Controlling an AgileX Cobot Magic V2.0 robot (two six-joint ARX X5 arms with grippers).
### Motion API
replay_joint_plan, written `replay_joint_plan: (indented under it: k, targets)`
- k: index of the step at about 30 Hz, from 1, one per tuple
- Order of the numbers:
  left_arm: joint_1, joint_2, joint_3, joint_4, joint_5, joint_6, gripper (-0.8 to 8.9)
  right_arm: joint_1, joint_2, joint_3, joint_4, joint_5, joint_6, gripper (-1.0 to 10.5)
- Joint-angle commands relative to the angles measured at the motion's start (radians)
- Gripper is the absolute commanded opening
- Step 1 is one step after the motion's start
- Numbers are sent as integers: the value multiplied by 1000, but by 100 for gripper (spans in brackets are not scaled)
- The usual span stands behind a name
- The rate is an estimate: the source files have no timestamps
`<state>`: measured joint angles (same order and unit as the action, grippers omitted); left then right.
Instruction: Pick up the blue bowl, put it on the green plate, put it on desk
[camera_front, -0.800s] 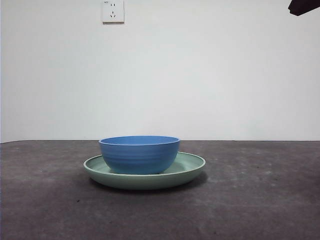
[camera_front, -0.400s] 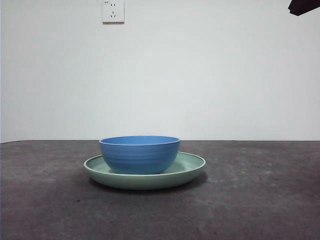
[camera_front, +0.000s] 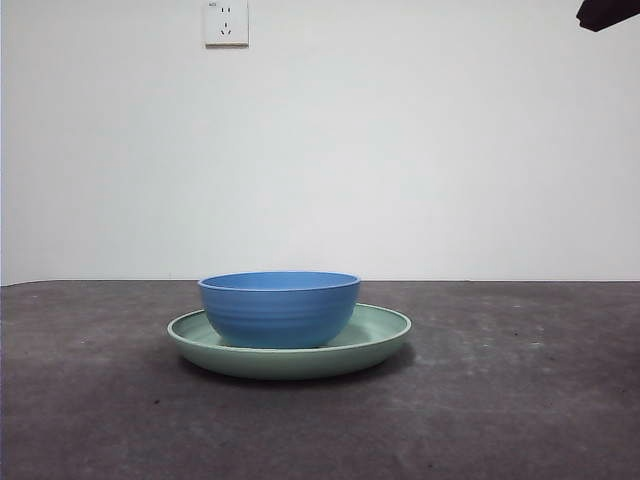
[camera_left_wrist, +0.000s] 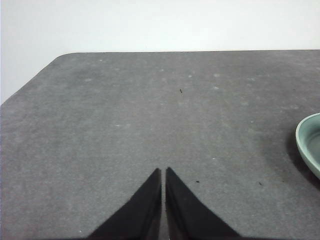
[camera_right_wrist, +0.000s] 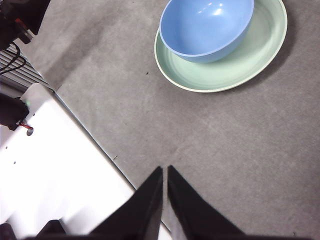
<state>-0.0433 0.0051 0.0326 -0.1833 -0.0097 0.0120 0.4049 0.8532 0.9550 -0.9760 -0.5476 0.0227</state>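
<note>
Sitting upright inside the plate (camera_front: 289, 345), the bowl (camera_front: 279, 308) has not shifted over the last second; both claws, left (camera_left_wrist: 163, 172) and right (camera_right_wrist: 164, 170), hang clenched and empty, well apart from the plate, so lifting it onto the tabletop (camera_front: 520, 400) remains.

Black, tapered, pointed fingers (camera_left_wrist: 150, 210)

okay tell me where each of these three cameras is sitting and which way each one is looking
Front view: low, at desk height, looking level across at the blue bowl sitting in the green plate; only a black arm tip shows.
Left wrist view: above the desk, looking along it; the left gripper has its jaws together, with only the plate's edge showing.
Right wrist view: high, looking down on bowl and plate; the right gripper has its jaws together.
Shared: all three views show the plate and desk.
</note>
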Motion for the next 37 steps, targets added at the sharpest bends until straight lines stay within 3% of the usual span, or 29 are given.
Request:
replay_joint_plan:
  k: [1, 8, 13, 19, 27, 32, 37]
  targets:
    - [1, -2, -21, -6, -2, -5, 15, 6, 8, 19, 8, -3, -9, 8]
    - [1, -2, -21, -6, -2, -5, 15, -8, -4, 19, 7, 0, -9, 9]
    - [1, -2, -21, -6, -2, -5, 15, -108, -74, 17, 53, -3, -89, 8]
    - [1, -2, -21, -6, -2, -5, 15, -269, -232, -69, 263, -2, -114, 8]
    - [1, -2, -21, -6, -2, -5, 15, -384, -480, -409, 655, 8, -109, 8]
    - [1, -2, -21, -6, -2, -5, 15, -386, -614, -627, 874, 116, -40, 8]
    - [1, -2, -21, -6, -2, -5, 15, -385, -723, -788, 965, 267, 29, 8]
